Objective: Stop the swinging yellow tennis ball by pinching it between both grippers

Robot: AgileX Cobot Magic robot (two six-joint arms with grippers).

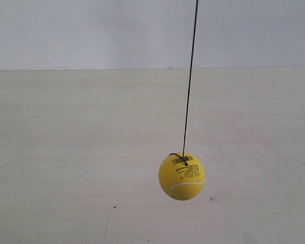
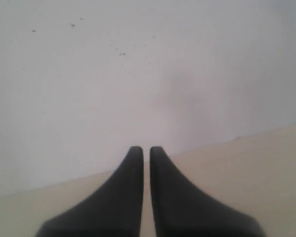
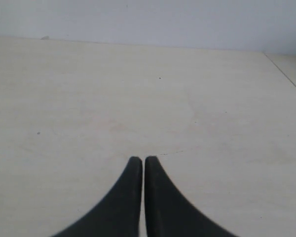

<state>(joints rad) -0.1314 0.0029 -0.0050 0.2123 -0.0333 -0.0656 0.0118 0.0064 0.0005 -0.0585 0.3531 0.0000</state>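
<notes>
We see the yellow tennis ball [image 1: 182,176] hanging free on a thin dark string [image 1: 189,76], which rises at a slight lean and leaves the exterior view. The string is tied at the ball's top, beside small black print, and a white seam curves across its lower part. The ball touches nothing. It hangs over the pale table [image 1: 66,152], well clear of the table's far edge, where the surface meets a white wall [image 1: 91,30]. We cannot tell how high above the table it hangs. A few small dark specks [image 1: 212,199] mark the table near it.

The left gripper [image 2: 142,150] points toward the wall, past an edge of the table. Its two black jaws are drawn together with only a thin slit between them, and they hold nothing. The right gripper [image 3: 139,160] points across the table toward the edge that meets the wall. Its jaws are likewise pressed nearly together and hold nothing.
</notes>
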